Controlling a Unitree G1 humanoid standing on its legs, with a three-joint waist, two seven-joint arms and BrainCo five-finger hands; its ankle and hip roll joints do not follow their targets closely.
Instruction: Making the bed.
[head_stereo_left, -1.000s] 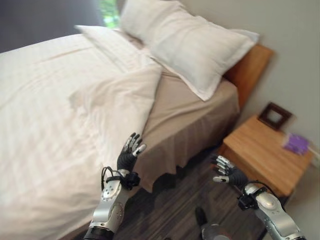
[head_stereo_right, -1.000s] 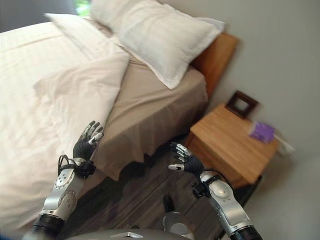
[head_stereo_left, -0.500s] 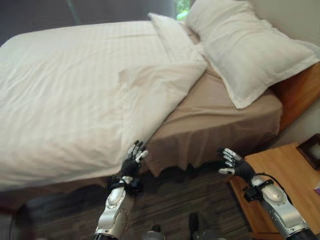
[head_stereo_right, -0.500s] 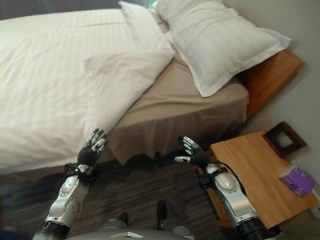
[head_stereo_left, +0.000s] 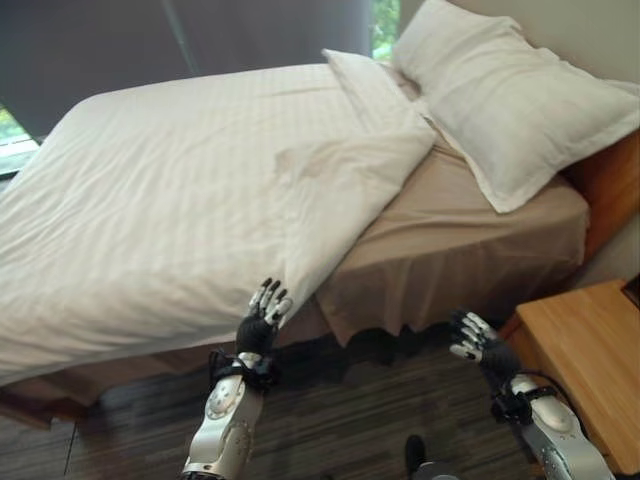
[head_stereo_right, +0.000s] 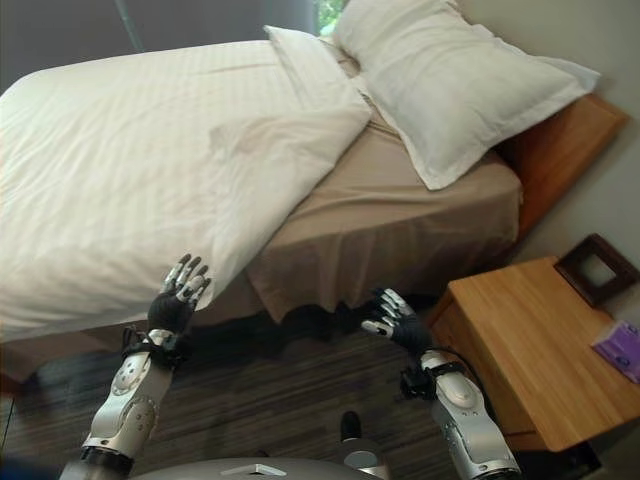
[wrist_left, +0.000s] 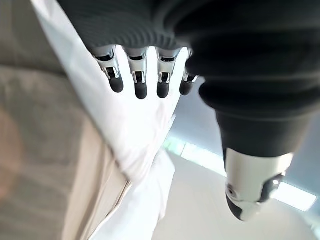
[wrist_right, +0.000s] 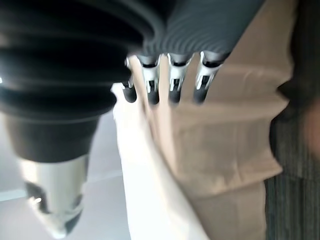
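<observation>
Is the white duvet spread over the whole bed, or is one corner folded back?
Folded back. The white duvet has its corner near the pillows turned over onto itself, which leaves the beige sheet bare on that side.

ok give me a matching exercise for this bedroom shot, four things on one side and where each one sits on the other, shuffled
Things
1. white duvet
2. large pillow
3. wooden nightstand
4. left robot hand

Places
A. on the floor beside the bed's head end
B. raised, open, in front of the duvet's hanging edge
C. at the head of the bed, against the headboard
D. spread over the bed, one corner folded back off the tan sheet

Pairs: 1-D, 2-C, 3-A, 4-B
</observation>
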